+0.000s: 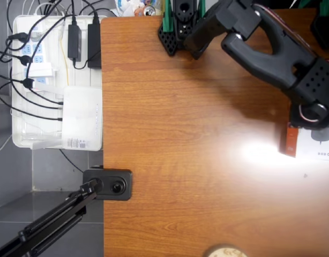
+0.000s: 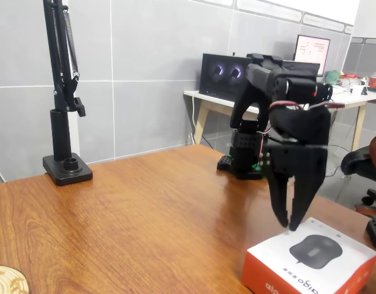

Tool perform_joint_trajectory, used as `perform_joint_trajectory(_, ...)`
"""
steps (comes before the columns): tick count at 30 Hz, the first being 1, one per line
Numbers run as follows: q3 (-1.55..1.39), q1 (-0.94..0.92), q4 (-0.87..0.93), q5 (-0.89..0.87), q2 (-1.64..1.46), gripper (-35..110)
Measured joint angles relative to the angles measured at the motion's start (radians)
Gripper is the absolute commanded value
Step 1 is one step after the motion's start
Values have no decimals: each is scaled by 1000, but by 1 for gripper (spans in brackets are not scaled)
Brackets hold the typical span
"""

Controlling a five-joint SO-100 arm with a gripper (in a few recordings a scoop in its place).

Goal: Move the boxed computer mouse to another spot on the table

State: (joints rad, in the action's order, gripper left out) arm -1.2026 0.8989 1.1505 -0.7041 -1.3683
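Note:
The boxed computer mouse (image 2: 310, 260) is a flat white box with a black mouse pictured on top and a red-brown side. It lies at the near right of the table (image 2: 145, 208). In the overhead view the boxed computer mouse (image 1: 314, 145) sits at the right edge of the picture, partly under the arm. My black gripper (image 2: 291, 226) points straight down over the box's back left edge. Its fingertips (image 2: 285, 222) are together, at or just above the top face, with nothing between them. In the overhead view the wrist hides the fingers.
The arm's base (image 1: 178, 27) stands at the table's far edge. A black stand (image 2: 67, 168) is clamped at the left edge, beside a white tray (image 1: 20, 136) holding power strips and a router box (image 1: 81, 118). A round coaster (image 2: 7, 278) lies at the near corner.

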Motion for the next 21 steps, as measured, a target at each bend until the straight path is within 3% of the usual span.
perform_joint_trajectory(8,109,34,110,-9,-52,0)
perform_joint_trajectory(10,109,52,137,-6,-58,6)
perform_joint_trajectory(14,143,95,153,14,-40,98)
perform_joint_trajectory(15,173,120,152,14,-6,104)
perform_joint_trajectory(21,402,193,129,41,268,103)
